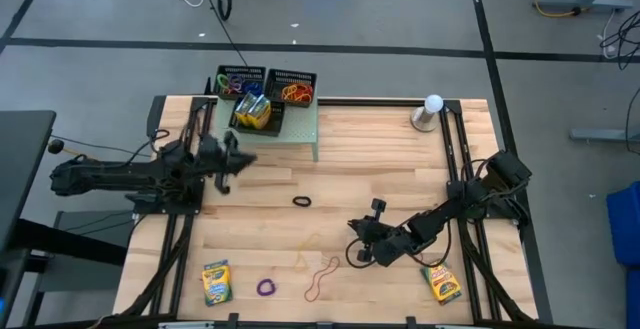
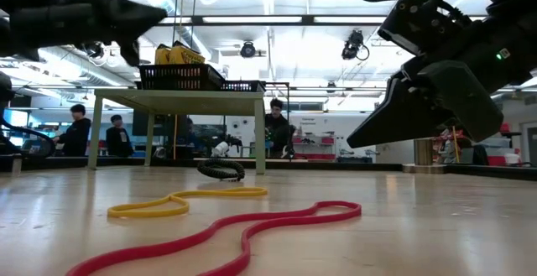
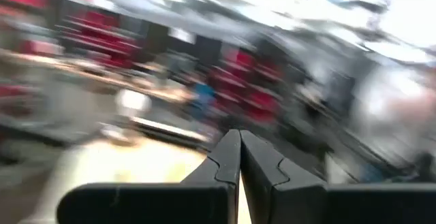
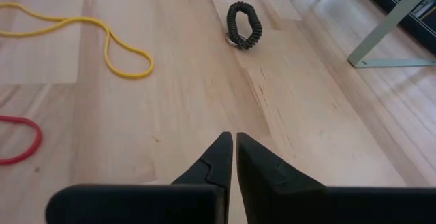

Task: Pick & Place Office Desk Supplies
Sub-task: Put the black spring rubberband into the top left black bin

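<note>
From my seat it's a pale plank wood table (image 1: 400,169) on a grey floor, with people in the lab behind. The right gripper (image 4: 234,142) hangs low, tips pressed nearly together on nothing, near a coiled black band (image 4: 244,25). Thin yellow (image 4: 102,37) and red loops (image 2: 226,234) lie beside it. The left gripper (image 3: 240,146), pinched shut and empty, sits by the mesh trays (image 1: 265,79). A crayon box (image 1: 215,282) lies at the front; I can't read its print.

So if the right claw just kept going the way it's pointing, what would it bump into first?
Probably the black coiled band. The right gripper, fingers nearly together, aims across bare wood roughly toward it; the yellow rubber band lies off to one side.
</note>
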